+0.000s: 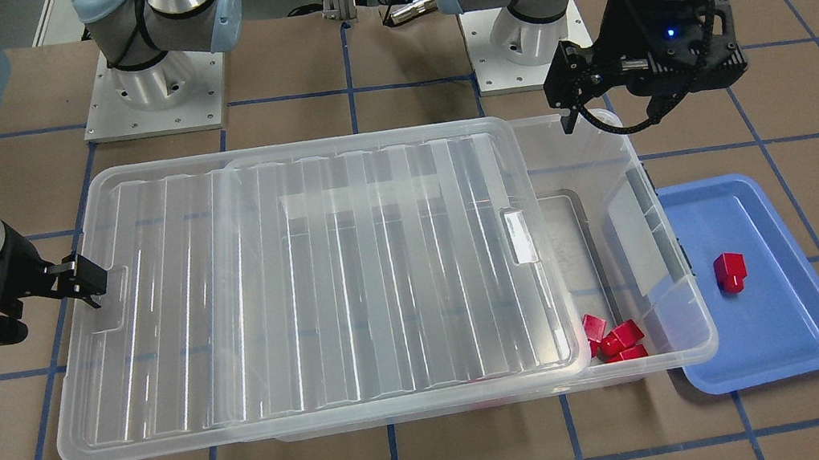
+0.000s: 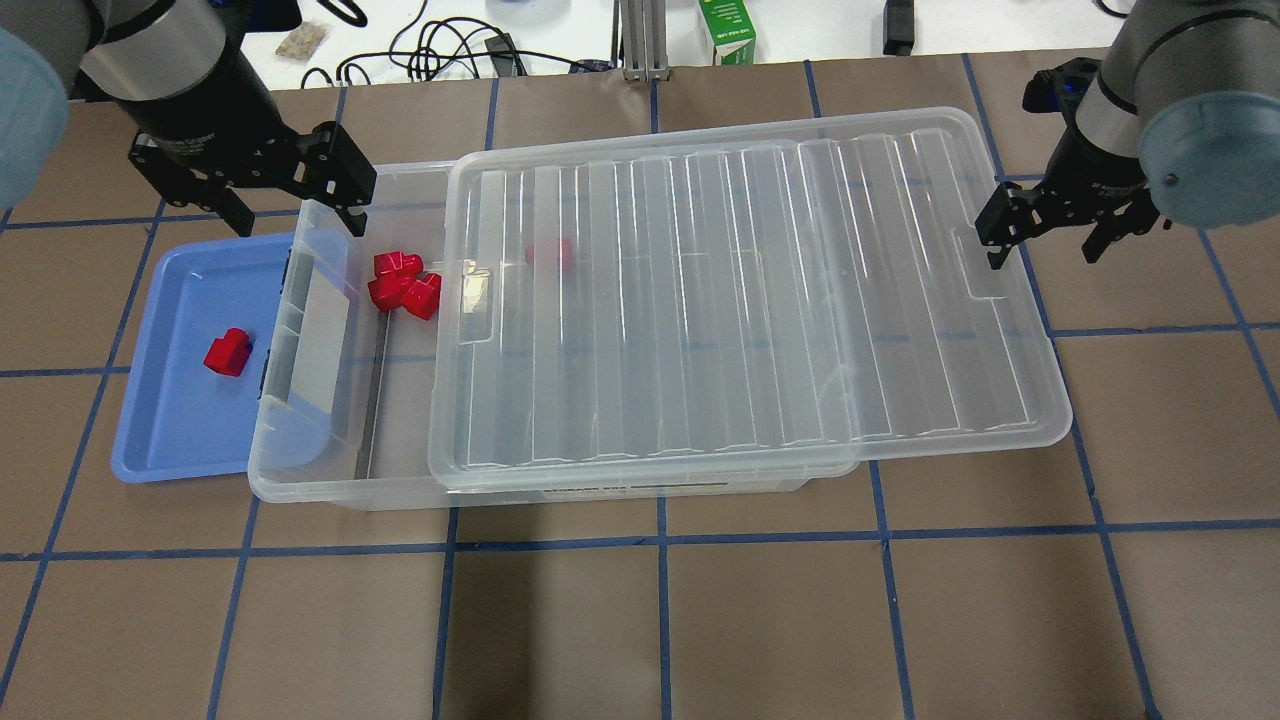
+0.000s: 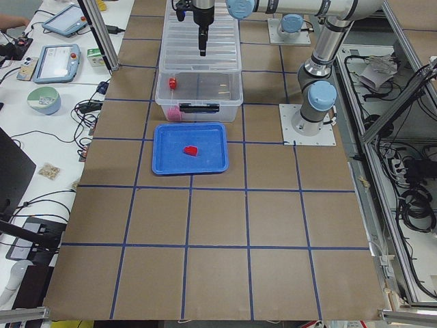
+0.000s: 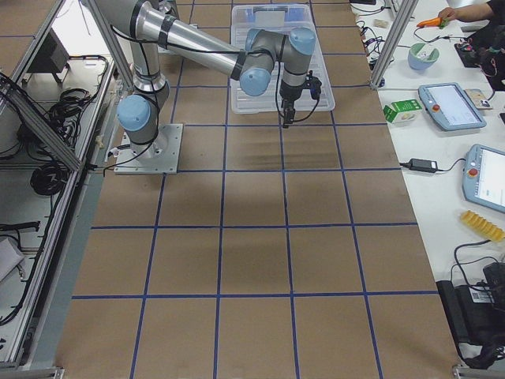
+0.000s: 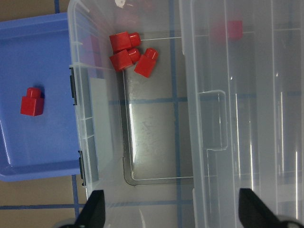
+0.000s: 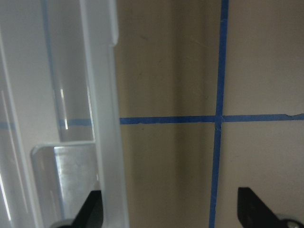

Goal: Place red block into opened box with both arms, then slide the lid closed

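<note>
**A:** Overhead view: one block [image 2: 227, 352] sits alone on the tray [image 2: 170, 420], near the worktop's [image 2: 640, 620] left end. Four more lie in the box [image 2: 310, 340], one of them under the lid [image 2: 750, 300]. The left hand [image 2: 298, 212] hangs spread and empty over the box's open end. The right hand [image 2: 1043, 252] is spread too, at the lid's far short edge.

**B:** Front view agrees. The lid covers most of the box and overhangs its left end.

**A:** Left wrist view: fingers wide apart with nothing between them, and the tray block is off to one side.

**B:** Right wrist view: the lid's rim runs between the fingers by the recess; can't tell if they touch it. My guess is the block's light, hard and slick, so pinch the flat sides, not the peg. The lid looks thin and flexy, so push squarely at the recess.
</note>
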Robot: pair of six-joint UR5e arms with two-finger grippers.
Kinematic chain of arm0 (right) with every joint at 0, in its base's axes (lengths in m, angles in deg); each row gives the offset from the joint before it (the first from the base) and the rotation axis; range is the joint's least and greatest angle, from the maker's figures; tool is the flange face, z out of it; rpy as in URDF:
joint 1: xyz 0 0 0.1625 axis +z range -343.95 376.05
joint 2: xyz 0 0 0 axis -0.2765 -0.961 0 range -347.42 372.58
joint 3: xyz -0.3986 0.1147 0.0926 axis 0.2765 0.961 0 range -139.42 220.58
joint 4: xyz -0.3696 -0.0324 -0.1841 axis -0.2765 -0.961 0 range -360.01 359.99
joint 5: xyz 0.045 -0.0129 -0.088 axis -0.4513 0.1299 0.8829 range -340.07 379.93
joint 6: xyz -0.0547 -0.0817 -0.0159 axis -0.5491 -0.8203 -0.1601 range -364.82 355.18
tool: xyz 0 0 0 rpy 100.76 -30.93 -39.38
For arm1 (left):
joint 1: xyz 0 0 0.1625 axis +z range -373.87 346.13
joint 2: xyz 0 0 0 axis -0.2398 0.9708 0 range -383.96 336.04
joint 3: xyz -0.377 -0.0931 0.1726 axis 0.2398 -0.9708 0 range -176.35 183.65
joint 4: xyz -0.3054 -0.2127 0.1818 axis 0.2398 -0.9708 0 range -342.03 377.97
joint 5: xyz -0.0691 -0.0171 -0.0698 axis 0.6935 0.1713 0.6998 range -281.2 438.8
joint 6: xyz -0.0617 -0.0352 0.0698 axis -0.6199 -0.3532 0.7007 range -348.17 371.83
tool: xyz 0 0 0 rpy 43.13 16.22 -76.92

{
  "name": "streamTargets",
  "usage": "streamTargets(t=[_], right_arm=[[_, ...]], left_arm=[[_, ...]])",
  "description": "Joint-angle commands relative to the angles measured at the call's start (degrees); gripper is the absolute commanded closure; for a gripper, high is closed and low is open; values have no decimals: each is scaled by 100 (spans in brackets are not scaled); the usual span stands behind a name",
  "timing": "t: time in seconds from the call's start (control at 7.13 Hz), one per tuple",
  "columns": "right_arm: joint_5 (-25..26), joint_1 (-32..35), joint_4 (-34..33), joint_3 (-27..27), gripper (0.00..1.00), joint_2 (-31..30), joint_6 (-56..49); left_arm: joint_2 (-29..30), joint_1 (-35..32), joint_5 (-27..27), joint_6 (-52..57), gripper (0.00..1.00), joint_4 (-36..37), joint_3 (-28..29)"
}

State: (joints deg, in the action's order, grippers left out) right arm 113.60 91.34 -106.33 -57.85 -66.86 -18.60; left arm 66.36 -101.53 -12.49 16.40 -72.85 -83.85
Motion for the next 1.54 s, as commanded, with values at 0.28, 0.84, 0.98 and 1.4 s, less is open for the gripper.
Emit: streamTargets(t=[0.28, 0.84, 0.98, 1.4], right_arm=[[10, -567, -2, 17, 0, -10, -10], [19, -586, -11, 8, 0, -10, -10], [10, -594, -2, -1, 0, -10, -1], [98, -612, -2, 8, 0, -10, -10]], left_arm=[[29, 116, -73, 166, 0, -40, -4], [432, 2099, -101, 1935, 0, -94, -380], [651, 2356, -100, 2621, 0, 386, -582], [1407, 2815, -170, 3669, 0, 2371, -1540]])
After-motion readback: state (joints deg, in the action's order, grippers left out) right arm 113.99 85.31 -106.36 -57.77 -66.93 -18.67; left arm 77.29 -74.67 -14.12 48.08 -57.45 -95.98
